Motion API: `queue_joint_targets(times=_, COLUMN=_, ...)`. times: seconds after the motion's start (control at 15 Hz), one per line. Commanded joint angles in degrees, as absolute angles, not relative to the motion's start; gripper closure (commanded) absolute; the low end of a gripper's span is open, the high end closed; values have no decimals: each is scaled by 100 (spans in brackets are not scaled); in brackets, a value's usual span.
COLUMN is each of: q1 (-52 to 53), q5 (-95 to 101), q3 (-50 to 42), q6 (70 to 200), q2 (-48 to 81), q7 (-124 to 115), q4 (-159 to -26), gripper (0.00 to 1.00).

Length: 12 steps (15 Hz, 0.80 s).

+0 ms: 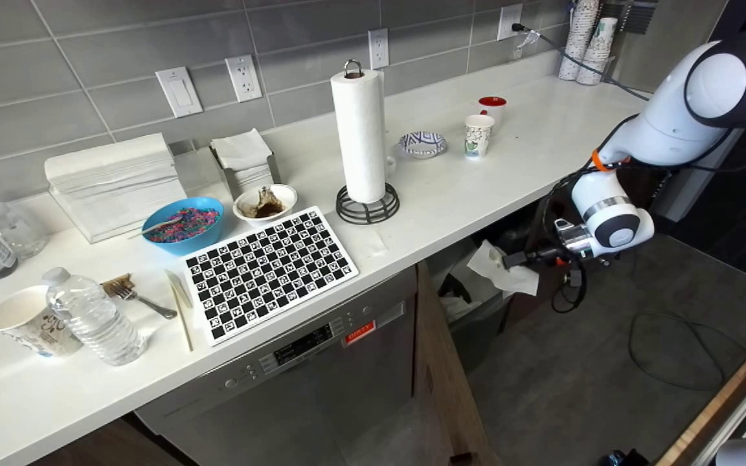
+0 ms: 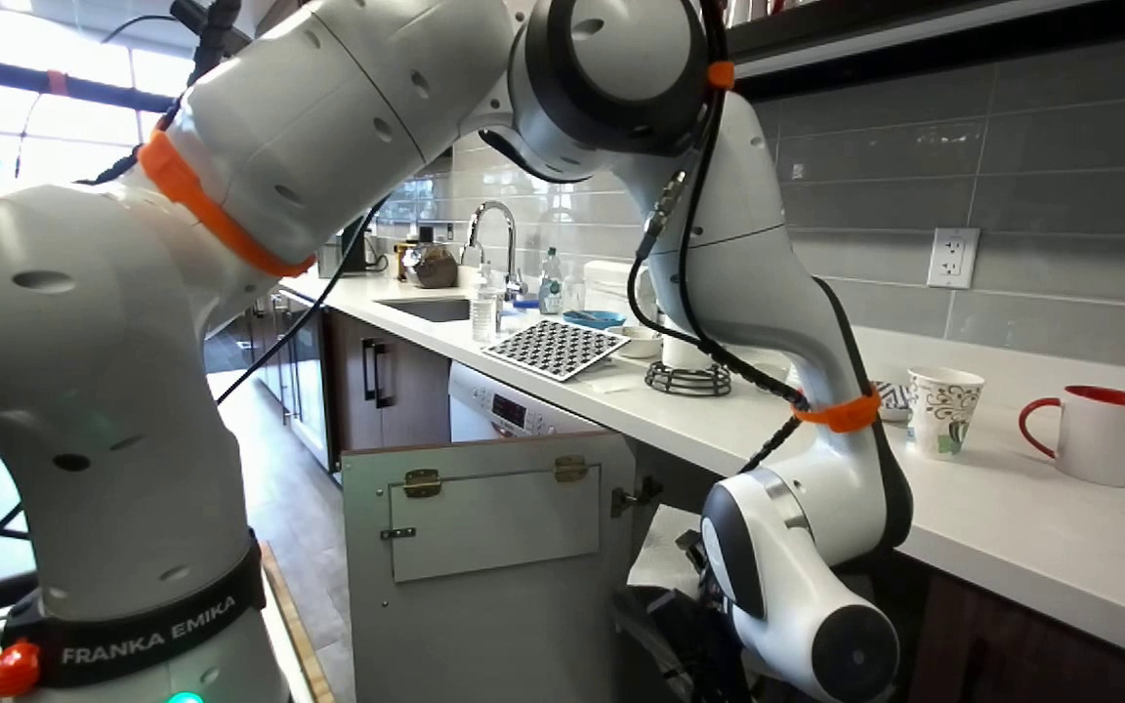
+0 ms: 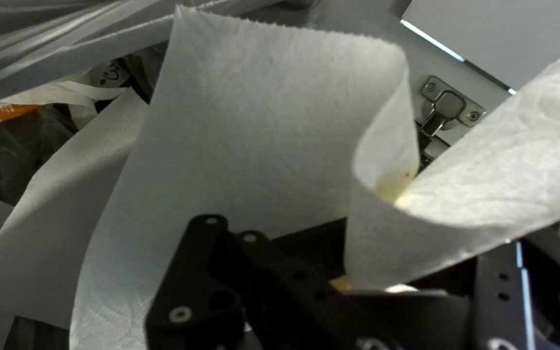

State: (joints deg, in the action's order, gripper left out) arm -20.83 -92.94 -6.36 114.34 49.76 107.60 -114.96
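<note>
A white counter (image 1: pixel 447 191) lines the tiled wall (image 1: pixel 311 39); past its front edge the gripper (image 1: pixel 506 260) clenches a towel (image 3: pixel 260 126) near a half-hidden bin (image 1: pixel 480 333).

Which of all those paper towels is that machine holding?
The loose, creased paper towel sheet with the yellowish stain, pinched between the fingers. By contrast, the paper towel roll stands upright on the counter, where the folded paper towels are stacked.
</note>
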Motion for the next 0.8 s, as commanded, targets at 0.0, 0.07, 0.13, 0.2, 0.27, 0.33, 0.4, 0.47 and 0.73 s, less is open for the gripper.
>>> queue_joint_targets(times=0.0, q1=-1896, q5=-9566, q3=-800, q6=11228, q2=5425, q7=10572, q4=-10989, gripper=100)
queue_joint_targets(times=0.07, q1=-1883, q5=-9592, q3=-799, q6=11215, q2=5493, q7=10509, q4=-10887, gripper=100)
queue_joint_targets(times=0.13, q1=-1871, q5=-9630, q3=-790, q6=11214, q2=5552, q7=10458, q4=-10792, gripper=100)
queue_joint_targets(times=0.2, q1=-1862, q5=-9656, q3=-783, q6=11206, q2=5614, q7=10397, q4=-10696, gripper=100)
queue_joint_targets(times=0.27, q1=-1852, q5=-9717, q3=-769, q6=11222, q2=5684, q7=10312, q4=-10587, gripper=100)
queue_joint_targets(times=0.33, q1=-1848, q5=-9771, q3=-758, q6=11223, q2=5748, q7=10228, q4=-10496, gripper=100)
queue_joint_targets(times=0.4, q1=-1841, q5=-9834, q3=-747, q6=11235, q2=5821, q7=10121, q4=-10385, gripper=100)
queue_joint_targets(times=0.47, q1=-1845, q5=-9910, q3=-735, q6=11225, q2=5875, q7=10031, q4=-10314, gripper=100)
queue_joint_targets(times=0.73, q1=-1847, q5=-10236, q3=-712, q6=11217, q2=6093, q7=9717, q4=-10057, gripper=100)
